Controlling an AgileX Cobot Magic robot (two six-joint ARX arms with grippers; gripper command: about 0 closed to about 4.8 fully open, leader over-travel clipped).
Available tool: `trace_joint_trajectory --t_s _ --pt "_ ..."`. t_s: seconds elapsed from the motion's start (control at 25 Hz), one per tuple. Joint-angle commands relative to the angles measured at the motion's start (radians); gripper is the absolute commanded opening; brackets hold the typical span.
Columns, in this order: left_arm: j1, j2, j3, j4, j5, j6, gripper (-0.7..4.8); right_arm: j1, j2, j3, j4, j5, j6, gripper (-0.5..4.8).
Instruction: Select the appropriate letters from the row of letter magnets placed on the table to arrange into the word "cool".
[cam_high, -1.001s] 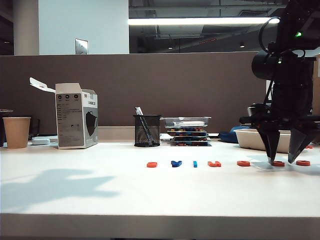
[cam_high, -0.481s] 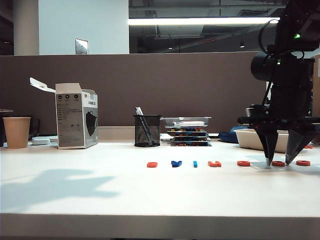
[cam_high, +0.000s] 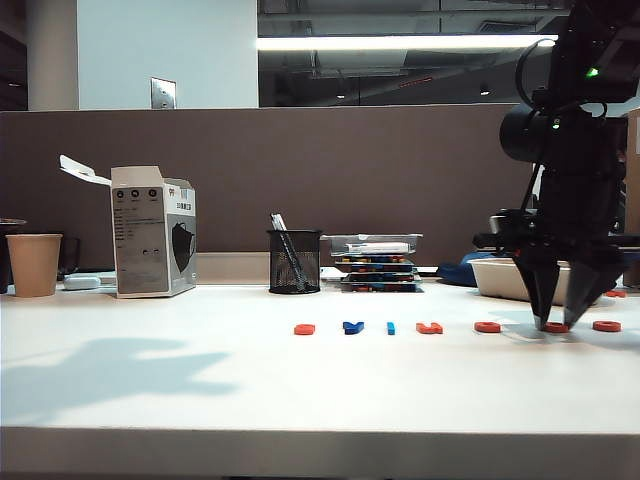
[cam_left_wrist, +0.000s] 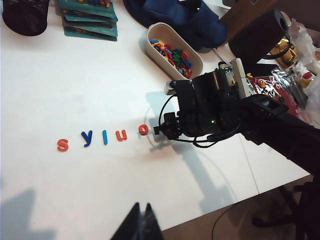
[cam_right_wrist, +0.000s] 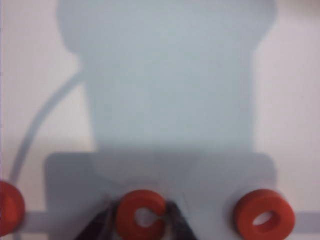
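On the far left of the counter (cam_high: 150, 390) stand a cup (cam_high: 33, 264) and a box (cam_high: 152, 231), away from the work. A pen pot (cam_high: 294, 261) stands behind the letters (cam_high: 390, 327), which lie in a neat row so each one is easy to pick.

The left gripper (cam_left_wrist: 140, 226) hangs high over the near edge, out of the way. Its fingers look pressed together, with nothing in them.

At the right end, the right gripper (cam_high: 556, 322) points straight down on the c (cam_right_wrist: 141, 214). One finger sits on each side, close, but I cannot tell if they squeeze it yet. An o (cam_right_wrist: 264, 214) lies flat just beside it, and another o (cam_high: 487, 326) on the other side.
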Motion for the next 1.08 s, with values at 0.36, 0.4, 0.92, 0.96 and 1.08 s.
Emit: trace_joint_trajectory --t_s 0.36,0.4,0.92,0.96,1.08 --pt "0.0 -0.003 0.004 0.006 -0.002 0.008 -0.03 -0.002 0.01 -0.005 -0.025 -0.008 0.001 0.94" --pt "0.0 -0.003 0.004 0.006 -0.002 0.008 -0.03 -0.002 0.01 -0.005 -0.025 -0.008 0.001 0.94" --pt "0.0 -0.003 0.004 0.006 -0.002 0.008 -0.03 -0.002 0.009 0.0 -0.022 -0.008 0.001 0.94" --pt "0.0 -0.003 0.004 0.005 -0.002 0.008 -0.03 -0.002 0.008 0.004 -0.025 -0.008 0.001 0.94" --pt "0.0 -0.003 0.003 0.005 -0.002 0.008 -0.03 0.0 0.001 0.048 -0.059 -0.008 0.001 0.94"
